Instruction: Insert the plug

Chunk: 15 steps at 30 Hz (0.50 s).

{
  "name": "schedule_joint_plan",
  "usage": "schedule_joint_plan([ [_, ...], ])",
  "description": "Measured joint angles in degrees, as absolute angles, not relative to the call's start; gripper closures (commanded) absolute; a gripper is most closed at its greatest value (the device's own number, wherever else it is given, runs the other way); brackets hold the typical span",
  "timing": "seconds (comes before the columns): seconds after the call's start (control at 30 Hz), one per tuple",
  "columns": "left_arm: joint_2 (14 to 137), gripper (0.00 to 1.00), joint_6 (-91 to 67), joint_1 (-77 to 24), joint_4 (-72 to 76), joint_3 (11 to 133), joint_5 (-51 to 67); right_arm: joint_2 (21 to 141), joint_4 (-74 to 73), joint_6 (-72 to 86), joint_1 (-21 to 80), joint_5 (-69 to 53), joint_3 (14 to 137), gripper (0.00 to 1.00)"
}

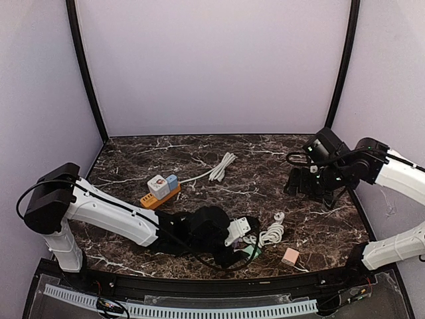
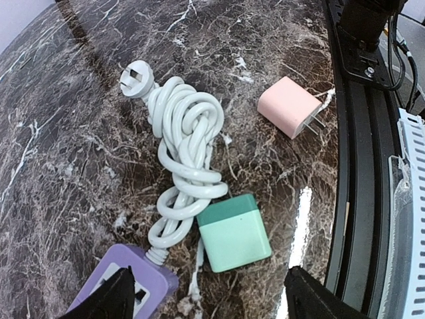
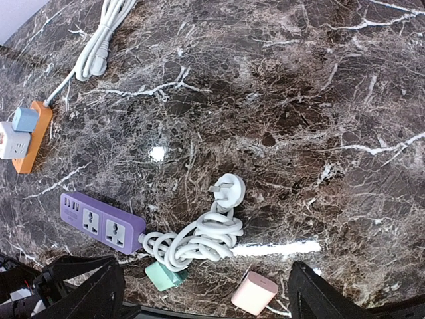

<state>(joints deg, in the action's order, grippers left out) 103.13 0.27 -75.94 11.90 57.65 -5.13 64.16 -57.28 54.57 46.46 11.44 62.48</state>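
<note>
Looking through the left wrist camera, we see the left gripper [image 2: 211,302] spread wide with nothing between its fingers, hanging over the cable end of a purple plastic power strip [image 2: 136,262]. A mint-green cube adapter [image 2: 234,232] lies touching the strip's coiled white cable [image 2: 186,146], at 5 o'clock from the coil. A pink cube charger [image 2: 287,106] with two metal prongs lies apart at 2 o'clock, on the dark marble table [image 2: 66,166].

Only the right wrist view shows us the strip's whole face, turned up, with two sockets and small ports. It also shows an orange power strip [image 3: 36,133] at 10 o'clock, carrying a white and a blue adapter. The right gripper [image 3: 206,296] is likewise wide open and holds nothing. From the top camera we find it at 3 o'clock, well apart from the plugs.
</note>
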Motion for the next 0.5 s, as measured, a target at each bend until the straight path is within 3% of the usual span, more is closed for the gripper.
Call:
schedule_joint_plan([
  [0.5, 111.33, 0.35, -3.66, -80.07, 13.93, 60.73, -9.02, 63.79, -58.46, 55.81, 46.46, 11.31, 61.17, 0.16],
])
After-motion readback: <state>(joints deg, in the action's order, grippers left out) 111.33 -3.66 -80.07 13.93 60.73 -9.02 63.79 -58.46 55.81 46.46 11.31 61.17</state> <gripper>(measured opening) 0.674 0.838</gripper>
